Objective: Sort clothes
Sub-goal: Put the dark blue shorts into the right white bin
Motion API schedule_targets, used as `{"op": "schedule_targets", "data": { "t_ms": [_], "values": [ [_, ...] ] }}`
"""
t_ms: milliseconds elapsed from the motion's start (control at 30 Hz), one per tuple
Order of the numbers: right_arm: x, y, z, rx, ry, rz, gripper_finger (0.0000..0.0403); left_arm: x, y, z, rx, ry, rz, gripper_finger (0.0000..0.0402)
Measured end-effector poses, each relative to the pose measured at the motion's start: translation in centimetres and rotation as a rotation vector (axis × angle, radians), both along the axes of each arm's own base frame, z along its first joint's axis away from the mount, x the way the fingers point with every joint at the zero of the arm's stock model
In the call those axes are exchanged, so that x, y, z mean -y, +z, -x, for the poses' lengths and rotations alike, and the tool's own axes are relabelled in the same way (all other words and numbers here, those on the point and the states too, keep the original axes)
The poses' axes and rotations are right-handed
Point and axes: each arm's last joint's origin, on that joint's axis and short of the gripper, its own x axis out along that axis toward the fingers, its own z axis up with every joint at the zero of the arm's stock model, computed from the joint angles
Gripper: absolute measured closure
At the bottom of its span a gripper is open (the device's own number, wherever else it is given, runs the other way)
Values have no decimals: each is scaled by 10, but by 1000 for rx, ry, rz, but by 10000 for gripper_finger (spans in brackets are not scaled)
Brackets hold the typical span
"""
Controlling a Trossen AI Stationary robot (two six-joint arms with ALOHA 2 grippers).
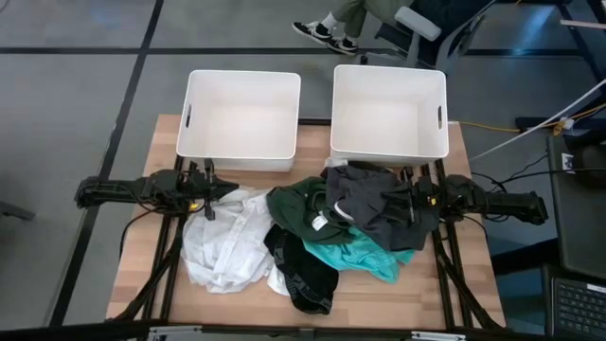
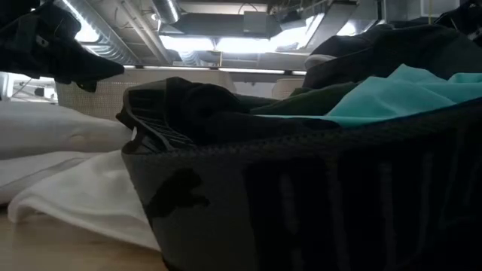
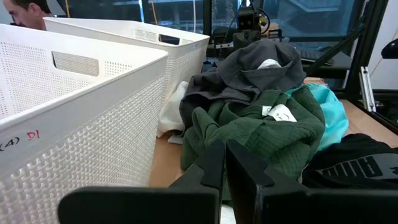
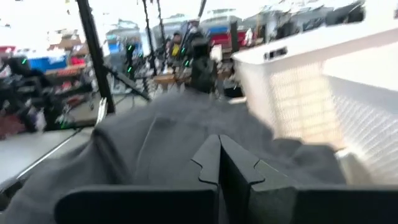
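A pile of clothes lies mid-table: a white garment (image 1: pixel 227 242) at the left, a dark green one (image 1: pixel 303 208) in the middle, a dark grey one (image 1: pixel 374 204) at the right, a teal one (image 1: pixel 365 256) and a black one (image 1: pixel 303 275) nearer the front. My left gripper (image 1: pixel 210 194) is shut and empty by the white garment's far edge, pointing at the green garment (image 3: pixel 261 134). My right gripper (image 1: pixel 407 201) is shut, low over the grey garment (image 4: pixel 155 143). My right gripper points level from the table's right over the dark grey garment; whether its shut fingers (image 4: pixel 236 168) touch the cloth I cannot tell.
Two white plastic bins stand side by side at the table's far edge, the left bin (image 1: pixel 241 156) and the right bin (image 1: pixel 388 152). Bare wood shows along the front edge (image 1: pixel 407 303). A person's feet show beyond the table (image 1: pixel 327 33).
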Motion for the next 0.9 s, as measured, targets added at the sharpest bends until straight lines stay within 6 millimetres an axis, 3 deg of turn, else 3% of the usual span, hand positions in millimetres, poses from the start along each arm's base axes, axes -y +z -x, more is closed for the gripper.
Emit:
{"op": "schedule_targets", "data": {
  "t_ms": [167, 500, 733, 900],
  "values": [
    [1, 8, 2, 42, -25, -1, 395, 0, 0, 0, -1, 0, -5, 393],
    [4, 53, 11, 151, -145, -22, 395, 0, 1, 0, 3, -1, -51, 393],
    [6, 87, 8, 91, -207, 22, 395, 0, 11, 0, 108, 2, -55, 393],
    [6, 123, 1, -15, -217, 72, 395, 0, 18, 1, 178, 4, -60, 393]
  ]
}}
